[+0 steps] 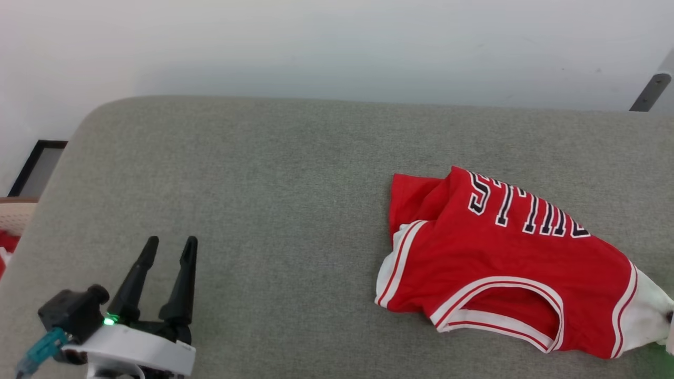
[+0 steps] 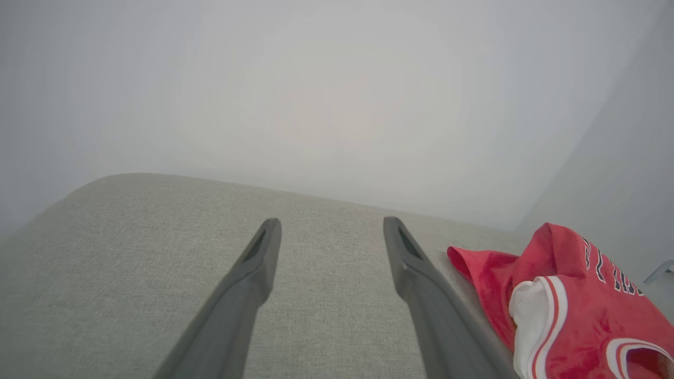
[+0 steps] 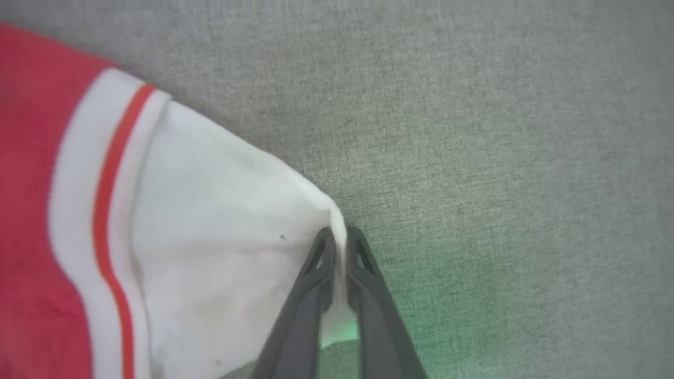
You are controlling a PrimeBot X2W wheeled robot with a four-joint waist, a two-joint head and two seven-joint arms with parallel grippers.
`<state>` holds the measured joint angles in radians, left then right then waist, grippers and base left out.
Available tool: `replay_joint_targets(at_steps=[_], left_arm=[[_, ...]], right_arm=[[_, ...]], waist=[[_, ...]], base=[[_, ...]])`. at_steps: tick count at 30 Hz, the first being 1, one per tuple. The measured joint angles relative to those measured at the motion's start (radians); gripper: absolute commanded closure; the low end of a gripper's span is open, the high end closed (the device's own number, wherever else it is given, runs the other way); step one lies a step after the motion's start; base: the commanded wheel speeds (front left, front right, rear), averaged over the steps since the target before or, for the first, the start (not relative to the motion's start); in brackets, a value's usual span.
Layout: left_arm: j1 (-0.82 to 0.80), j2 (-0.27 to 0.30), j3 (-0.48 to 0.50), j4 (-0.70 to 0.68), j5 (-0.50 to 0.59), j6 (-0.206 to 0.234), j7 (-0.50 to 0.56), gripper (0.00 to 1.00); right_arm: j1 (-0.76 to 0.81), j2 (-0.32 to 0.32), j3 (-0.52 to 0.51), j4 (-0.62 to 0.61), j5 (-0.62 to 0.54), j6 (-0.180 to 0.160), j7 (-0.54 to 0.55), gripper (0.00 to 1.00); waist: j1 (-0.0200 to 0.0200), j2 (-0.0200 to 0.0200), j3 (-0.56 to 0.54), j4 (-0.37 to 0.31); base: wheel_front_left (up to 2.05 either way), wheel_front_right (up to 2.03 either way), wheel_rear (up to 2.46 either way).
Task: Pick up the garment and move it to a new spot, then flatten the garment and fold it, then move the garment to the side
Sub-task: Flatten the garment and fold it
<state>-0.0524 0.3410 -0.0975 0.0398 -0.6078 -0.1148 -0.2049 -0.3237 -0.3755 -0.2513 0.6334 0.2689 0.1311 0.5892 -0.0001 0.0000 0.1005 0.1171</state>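
While my right gripper [image 3: 339,238] is pinching just the sleeve tip of the shirt [image 1: 505,263], crumpled at the right of the cushion [image 1: 263,184], and my left gripper [image 1: 171,241] is hovering spread apart, I'm fearing so thin a bite is going to slip under a pull.

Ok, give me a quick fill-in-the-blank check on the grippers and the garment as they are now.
The right gripper is shut on the ____ sleeve of the garment.
The left gripper stands ____, holding nothing.
The garment lies on the robot's ____ side of the grey cushion.
Missing words: white; open; right.
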Motion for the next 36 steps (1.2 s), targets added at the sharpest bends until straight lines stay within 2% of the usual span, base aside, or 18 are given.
replay_joint_targets(at_steps=[7, 12, 16, 22, 28, 34, 36], left_arm=[[-0.025, 0.046, -0.032, -0.034, -0.041, -0.004, 0.106, 0.00], [-0.084, 0.095, -0.072, -0.099, -0.087, -0.009, 0.239, 0.00], [-0.152, 0.131, -0.115, -0.129, -0.141, -0.010, 0.386, 0.00], [-0.278, 0.161, -0.189, -0.122, -0.231, -0.010, 0.640, 0.00], [-0.368, 0.151, -0.271, -0.057, -0.311, 0.015, 0.874, 0.00], [-0.398, 0.131, -0.325, 0.021, -0.371, 0.045, 1.025, 0.00], [-0.399, 0.129, -0.333, 0.044, -0.375, 0.045, 1.034, 0.00]], right_arm=[[-0.039, -0.017, 0.059, -0.018, 0.021, 0.000, 0.020, 0.00], [-0.039, -0.030, 0.094, -0.112, 0.042, 0.000, 0.022, 0.00], [-0.023, -0.026, 0.101, -0.216, 0.059, 0.000, 0.005, 0.00], [0.021, 0.038, 0.081, -0.374, 0.064, 0.000, -0.081, 0.00], [0.077, 0.135, 0.070, -0.504, 0.045, 0.000, -0.162, 0.00], [0.114, 0.216, 0.076, -0.577, 0.030, 0.000, -0.193, 0.00], [0.116, 0.235, 0.081, -0.591, 0.030, 0.000, -0.201, 0.00]], waist=[[0.0000, 0.0000, -0.011, -0.027], [0.0000, 0.0000, -0.025, -0.056], [0.0000, 0.0000, -0.036, -0.081], [0.0001, 0.0000, -0.048, -0.124], [0.0001, 0.0000, -0.046, -0.176], [0.0000, 0.0000, -0.020, -0.231], [0.0001, 0.0000, -0.008, -0.249]], base=[[0.00, 0.00, 0.00], [0.00, 0.00, 0.00], [0.00, 0.00, 0.00], [0.00, 0.00, 0.00], [0.00, 0.00, 0.00], [0.00, 0.00, 0.00], [0.00, 0.00, 0.00]])
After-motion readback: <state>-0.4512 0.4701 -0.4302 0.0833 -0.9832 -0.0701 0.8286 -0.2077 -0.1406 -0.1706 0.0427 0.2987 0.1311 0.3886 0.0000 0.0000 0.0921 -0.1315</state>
